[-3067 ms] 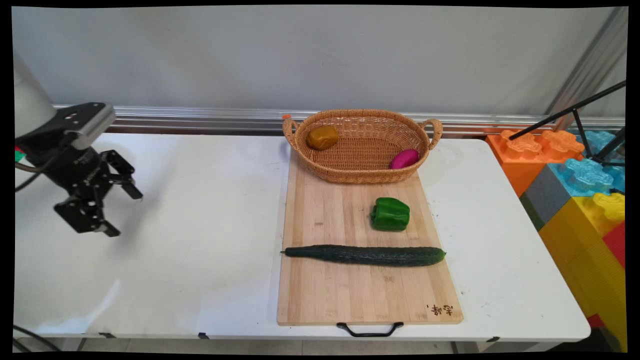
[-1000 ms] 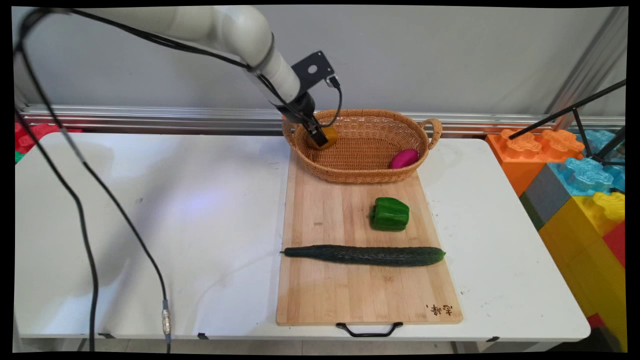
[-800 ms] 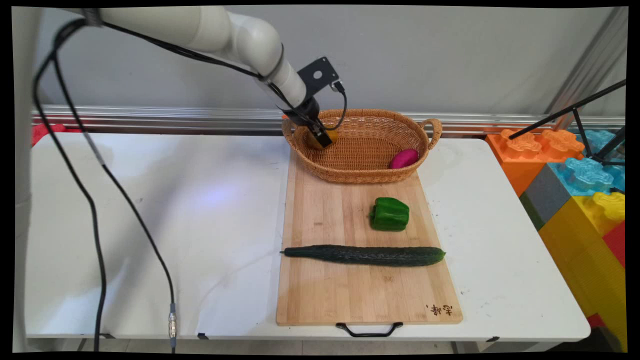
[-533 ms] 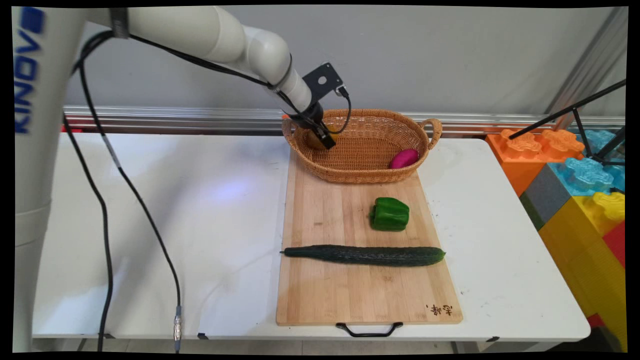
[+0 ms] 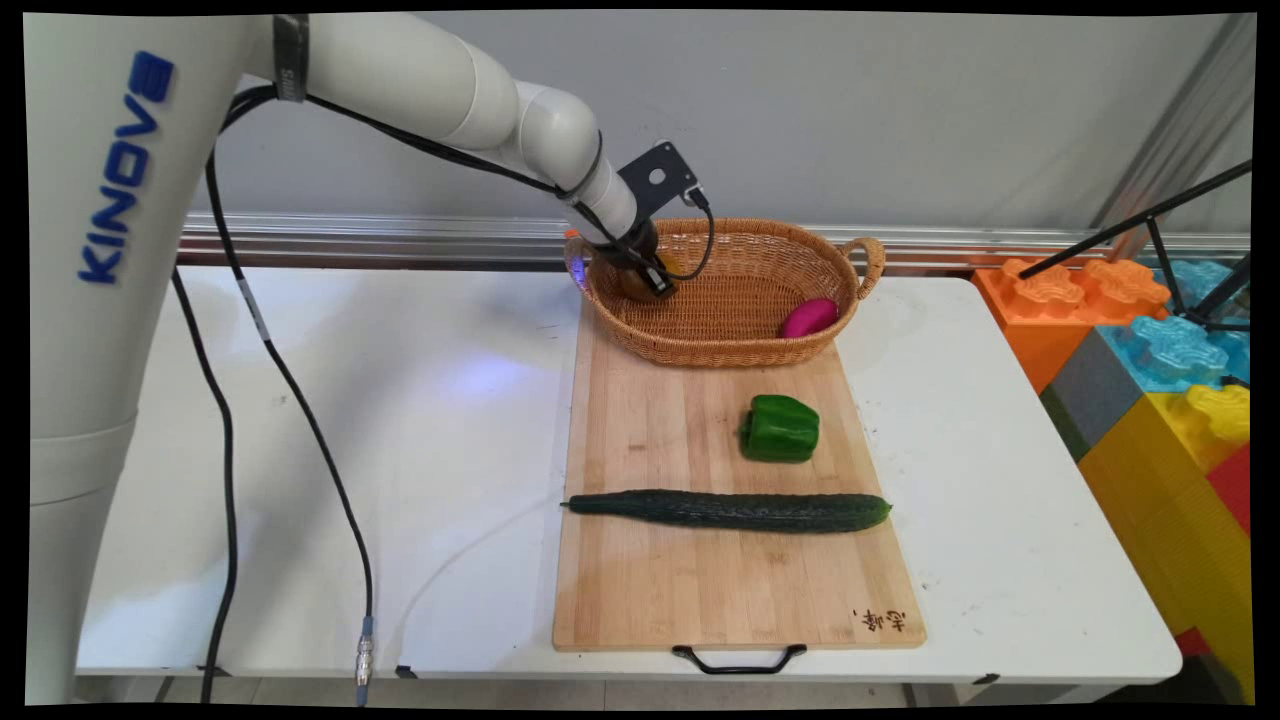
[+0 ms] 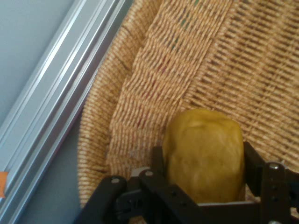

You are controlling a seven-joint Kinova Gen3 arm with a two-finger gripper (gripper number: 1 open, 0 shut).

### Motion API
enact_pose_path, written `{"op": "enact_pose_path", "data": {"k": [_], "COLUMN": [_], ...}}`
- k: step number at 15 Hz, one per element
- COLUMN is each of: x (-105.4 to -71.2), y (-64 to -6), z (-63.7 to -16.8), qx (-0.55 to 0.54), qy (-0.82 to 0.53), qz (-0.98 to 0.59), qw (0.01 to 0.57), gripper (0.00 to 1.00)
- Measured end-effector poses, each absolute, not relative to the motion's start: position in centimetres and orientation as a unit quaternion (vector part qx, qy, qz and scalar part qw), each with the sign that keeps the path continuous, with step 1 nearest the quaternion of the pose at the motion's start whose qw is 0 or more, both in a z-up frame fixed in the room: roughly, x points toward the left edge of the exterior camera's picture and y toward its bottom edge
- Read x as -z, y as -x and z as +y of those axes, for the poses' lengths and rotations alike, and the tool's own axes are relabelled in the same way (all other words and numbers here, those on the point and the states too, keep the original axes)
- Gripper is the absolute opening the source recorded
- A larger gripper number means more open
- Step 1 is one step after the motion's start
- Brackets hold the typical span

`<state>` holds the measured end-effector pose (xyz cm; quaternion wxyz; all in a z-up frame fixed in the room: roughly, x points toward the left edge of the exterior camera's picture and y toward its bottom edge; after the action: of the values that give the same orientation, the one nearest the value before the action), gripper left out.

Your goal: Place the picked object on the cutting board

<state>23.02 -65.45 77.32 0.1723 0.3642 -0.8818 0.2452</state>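
Observation:
My gripper (image 5: 658, 287) is down inside the left end of the wicker basket (image 5: 845, 300), reaching in from the upper left. A yellow-brown potato-like vegetable (image 6: 204, 151) lies between its two black fingers (image 6: 157, 158), one close against each side. The gripper (image 6: 203, 156) has just closed, and the vegetable still rests on the basket's woven floor. In the main view the hand hides most of the vegetable (image 5: 636, 291). A magenta vegetable (image 5: 808, 317) lies at the basket's right end.
The basket stands on the far end of a wooden cutting board (image 5: 700, 590). A green bell pepper (image 5: 781, 428) and a long dark cucumber (image 5: 730, 509) lie on the board. Black cables (image 5: 300, 420) hang over the table's left half. Coloured blocks (image 5: 1160, 360) stand at the right.
The arm swung in from the far left to the basket. Over the last second the gripper sank a little lower and rightward around the yellow-brown vegetable. The other things have not moved.

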Motion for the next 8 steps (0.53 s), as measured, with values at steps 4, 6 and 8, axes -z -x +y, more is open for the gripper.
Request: {"op": "enact_pose_path", "data": {"k": [4, 6, 8], "x": [-79.6, -82.1, -84.8], "y": [-22.0, -21.5, -20.8], "z": [-64.6, -63.7, -62.6], "qx": [-0.257, -0.265, -0.271], "qy": [-0.367, -0.367, -0.363], "qz": [-0.874, -0.869, -0.867], "qw": [0.188, 0.199, 0.21], "gripper": [0.0, 0.0, 0.0]}}
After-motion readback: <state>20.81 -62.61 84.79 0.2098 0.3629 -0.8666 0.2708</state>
